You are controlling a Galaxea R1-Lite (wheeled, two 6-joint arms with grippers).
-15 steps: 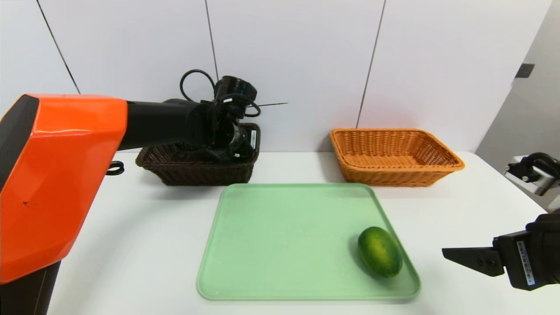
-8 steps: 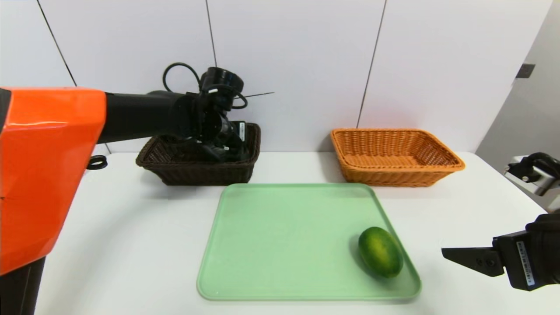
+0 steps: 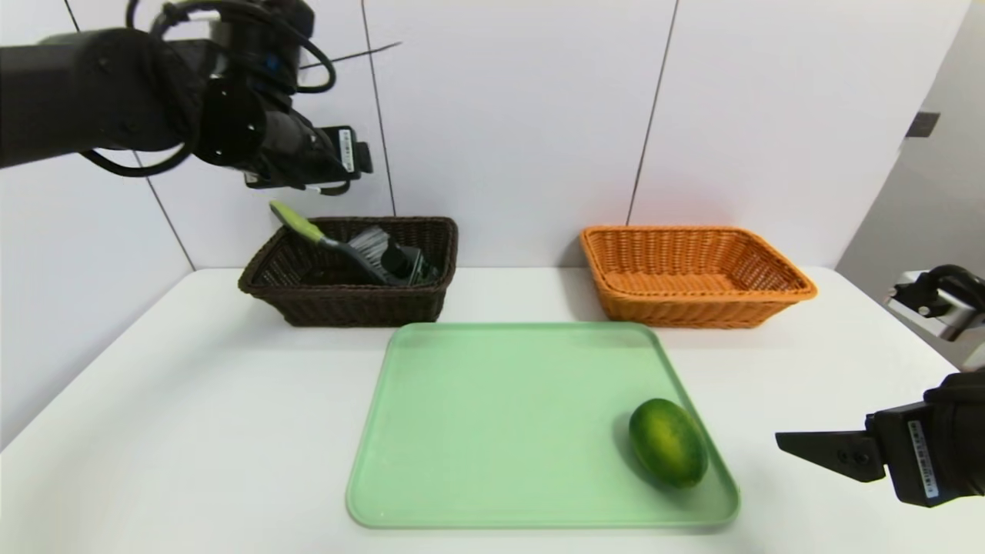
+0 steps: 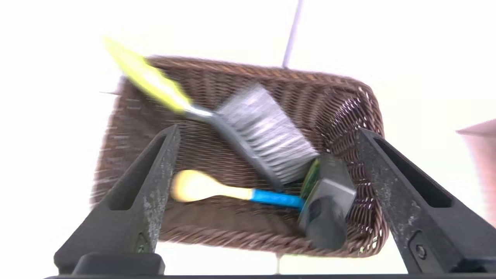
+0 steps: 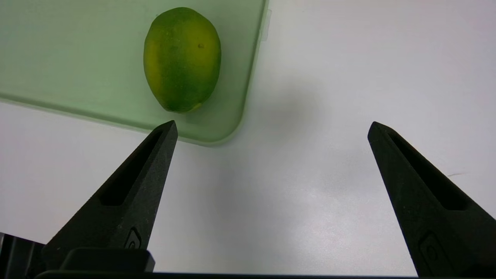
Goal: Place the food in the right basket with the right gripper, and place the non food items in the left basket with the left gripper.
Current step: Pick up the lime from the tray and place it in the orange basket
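The green oval food (image 3: 668, 442) lies at the near right corner of the pale green tray (image 3: 492, 415). My right gripper (image 3: 800, 446) hovers low over the table just right of that tray, open and empty; the food (image 5: 182, 58) lies ahead of its fingertips. My left gripper (image 3: 338, 163) is raised high above the dark brown left basket (image 3: 346, 304), open and empty. Seen from the left wrist, the left basket (image 4: 240, 236) holds the grey brush (image 4: 267, 128), the blue-handled spoon (image 4: 217, 190) and the black bottle (image 4: 329, 209). The orange-tan right basket (image 3: 692, 308) holds nothing.
Both baskets stand at the back of the white table (image 3: 215, 400), against the white panelled wall. The brush's olive handle (image 3: 296, 219) sticks up over the dark basket's rim. The grey device (image 3: 935, 304) at the far right is part of my right arm.
My left gripper opened and rose up and to the left out of the dark basket, uncovering the brush inside. The right gripper and the food have not moved.
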